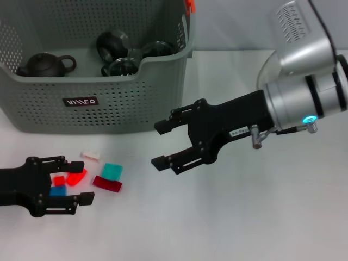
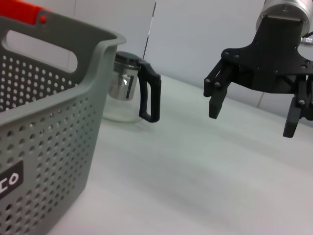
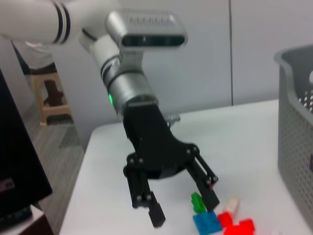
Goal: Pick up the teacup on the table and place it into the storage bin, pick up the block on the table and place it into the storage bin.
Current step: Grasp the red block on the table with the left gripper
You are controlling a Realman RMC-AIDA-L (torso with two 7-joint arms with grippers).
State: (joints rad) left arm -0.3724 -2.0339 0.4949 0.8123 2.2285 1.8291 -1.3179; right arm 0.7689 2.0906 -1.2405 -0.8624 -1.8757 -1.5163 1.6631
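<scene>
The grey-green storage bin stands at the back left, and its wall also shows in the left wrist view. Dark teacups lie inside it; I see no teacup on the table. Several blocks lie in front of the bin: a red block, a blue one, a teal one, a dark red one and a white one. My left gripper is open low at the table, its fingers either side of the red and blue blocks. My right gripper hangs open and empty to the right of the bin.
A dark teapot sits in the bin beside the cups. A glass pitcher with a black handle stands on the table to the right of the bin. The right wrist view shows the left gripper over green, blue and red blocks.
</scene>
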